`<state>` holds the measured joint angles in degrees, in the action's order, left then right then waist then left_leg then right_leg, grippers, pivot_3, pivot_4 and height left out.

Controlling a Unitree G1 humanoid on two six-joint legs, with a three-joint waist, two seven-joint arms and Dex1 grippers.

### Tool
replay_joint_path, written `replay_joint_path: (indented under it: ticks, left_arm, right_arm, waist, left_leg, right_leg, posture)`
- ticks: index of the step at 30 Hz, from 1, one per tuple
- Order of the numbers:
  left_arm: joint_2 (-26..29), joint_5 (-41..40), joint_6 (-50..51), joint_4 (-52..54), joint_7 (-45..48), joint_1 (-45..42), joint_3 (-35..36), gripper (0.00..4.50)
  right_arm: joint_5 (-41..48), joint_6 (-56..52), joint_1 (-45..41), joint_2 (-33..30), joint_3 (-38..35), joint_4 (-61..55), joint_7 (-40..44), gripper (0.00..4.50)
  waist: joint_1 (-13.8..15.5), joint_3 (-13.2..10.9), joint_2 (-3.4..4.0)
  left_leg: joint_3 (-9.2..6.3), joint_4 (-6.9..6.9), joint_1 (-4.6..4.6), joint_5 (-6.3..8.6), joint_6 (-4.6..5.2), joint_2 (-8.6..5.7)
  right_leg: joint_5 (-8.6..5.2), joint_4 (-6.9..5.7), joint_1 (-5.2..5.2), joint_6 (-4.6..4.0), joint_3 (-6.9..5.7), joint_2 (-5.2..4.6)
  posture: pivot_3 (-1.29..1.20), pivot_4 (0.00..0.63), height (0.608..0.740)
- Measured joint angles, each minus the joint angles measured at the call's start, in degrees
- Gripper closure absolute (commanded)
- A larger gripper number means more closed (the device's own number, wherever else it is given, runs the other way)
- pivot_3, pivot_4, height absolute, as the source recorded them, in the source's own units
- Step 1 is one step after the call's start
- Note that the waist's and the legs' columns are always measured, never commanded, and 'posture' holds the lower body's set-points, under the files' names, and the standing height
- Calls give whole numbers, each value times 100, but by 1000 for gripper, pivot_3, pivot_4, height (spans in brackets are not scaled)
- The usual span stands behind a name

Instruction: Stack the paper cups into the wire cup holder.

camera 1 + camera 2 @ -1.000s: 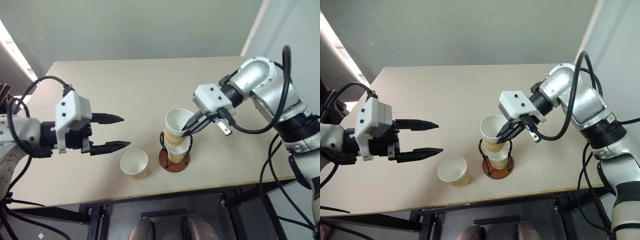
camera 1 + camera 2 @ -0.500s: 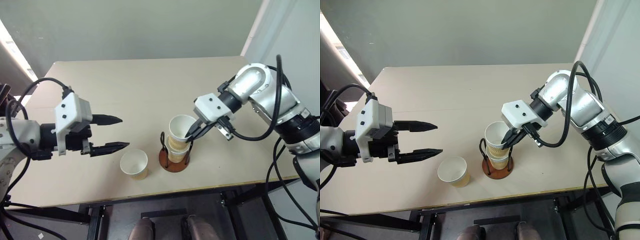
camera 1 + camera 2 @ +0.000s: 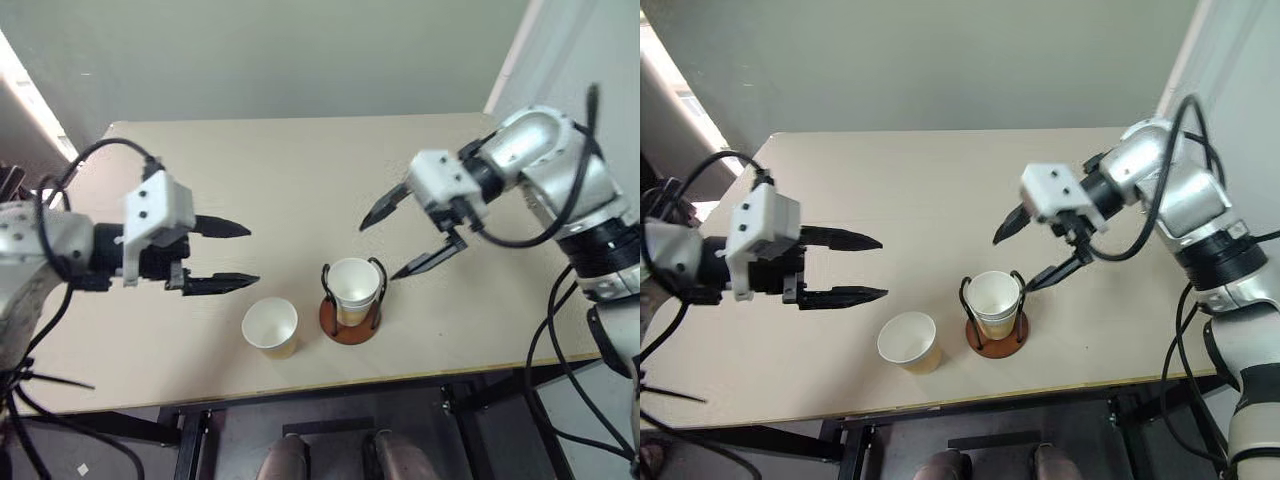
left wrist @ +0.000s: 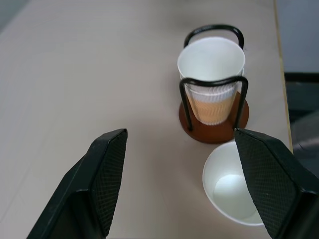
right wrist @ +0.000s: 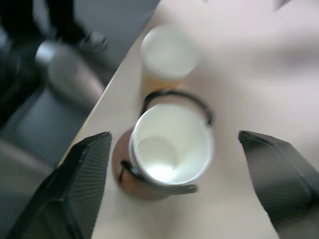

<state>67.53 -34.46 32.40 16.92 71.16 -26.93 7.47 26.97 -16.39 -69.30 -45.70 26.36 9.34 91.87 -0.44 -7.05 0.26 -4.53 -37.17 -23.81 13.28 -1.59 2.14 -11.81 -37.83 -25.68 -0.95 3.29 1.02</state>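
The wire cup holder stands near the table's front edge, and nested paper cups sit upright inside its black loops, white mouth open. One loose cup stands just beside the holder on the left, even closer to the edge, apart from it. Right gripper hovers above and just right of the holder, fingers spread wide, empty. Left gripper hangs left of the loose cup, jaws apart, nothing in them. Broad bare tabletop lies behind.
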Motion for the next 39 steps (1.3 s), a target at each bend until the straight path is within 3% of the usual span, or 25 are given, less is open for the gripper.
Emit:
replay_joint_path:
  ticks: [6,13,16,24,25,33,39]
  left_arm:
    - [-389,866,-495,-836,1141,-1116,-1608,837]
    - [-730,1750,-1038,-1385,1770,-1445,-2539,837]
    - [-805,2077,-1270,-1539,1846,-1489,-2724,1392]
    - [-1022,2507,-1633,-1821,1877,-1688,-2985,4275]
    - [-1021,2498,-1652,-1820,1880,-1690,-3009,4477]
    - [-827,1935,-1684,-1731,1886,-1870,-3118,4477]
    - [-677,757,-1572,-2056,1897,-3235,-3056,4477]
  right_arm:
    - [929,-1372,722,214,-970,-1139,-552,456]
    - [1052,-2126,1301,81,-1312,-1839,-961,456]
    - [1103,-2323,1430,-12,-1490,-2038,-1073,413]
    - [1112,-2552,1547,-19,-1678,-2344,-1328,413]
    - [1111,-2559,1569,-28,-1685,-2352,-1345,413]
    - [1109,-2571,1667,-299,-1803,-2352,-1333,413]
    - [1167,-2558,2058,-734,-2417,-2239,-1356,413]
  waist:
    - [17,1,-1]
    - [7,0,-2]
    - [9,0,-2]
    - [13,0,-3]
    - [14,0,-3]
    - [20,0,-3]
    - [108,0,-3]
  left_leg:
    - [0,2,-13,2,0,0]
    - [-1,-1,-20,2,4,0]
    - [-2,-2,-21,0,8,1]
    - [-1,-12,-22,-5,14,0]
    - [-2,-12,-22,-4,15,0]
    - [-2,-13,-30,-6,19,0]
    - [-1,-32,-48,-1,34,0]
  right_leg:
    - [6,3,-10,16,0,1]
    - [37,17,-11,72,0,1]
    - [42,23,-9,82,0,1]
    - [51,32,0,96,0,1]
    - [52,34,0,97,0,1]
    - [57,52,4,107,0,1]
    - [65,75,9,119,0,-1]
  posture:
    - [0,150,740]
    - [0,150,740]
    - [0,150,740]
    - [0,150,740]
    - [0,150,740]
    - [0,150,740]
    - [0,150,740]
